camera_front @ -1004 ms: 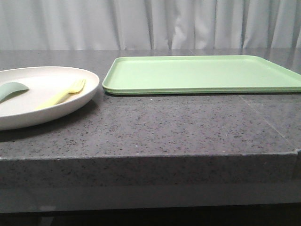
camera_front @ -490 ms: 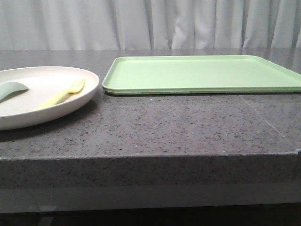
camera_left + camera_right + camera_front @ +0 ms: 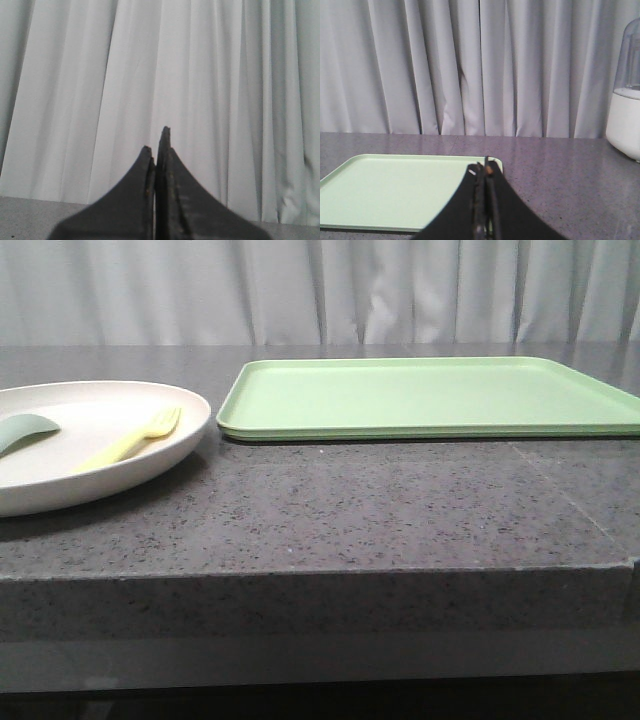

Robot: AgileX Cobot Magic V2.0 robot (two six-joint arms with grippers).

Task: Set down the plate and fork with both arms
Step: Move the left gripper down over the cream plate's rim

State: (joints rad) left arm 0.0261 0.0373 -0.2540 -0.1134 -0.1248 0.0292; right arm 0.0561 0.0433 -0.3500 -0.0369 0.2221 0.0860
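Both end effectors, left (image 3: 156, 145) and right (image 3: 483, 167), clenched empty, well clear of plate (image 3: 150, 455) holding fork (image 3: 133, 440): probably light, stiff, slick plastic; best gripped at raised rim and mid-handle.

A matte plastic-looking plate (image 3: 185, 430), fork (image 3: 130, 443) and green tray (image 3: 425, 398) sit on a polished speckled stone counter (image 3: 350, 510) before cloth curtains (image 3: 320, 290).

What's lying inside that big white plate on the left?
The plate holds a pale-yellow fork, tines toward the far rim, and the end of a grey-green spoon-like utensil. The plate's left part runs out of the picture, so anything there is unseen.
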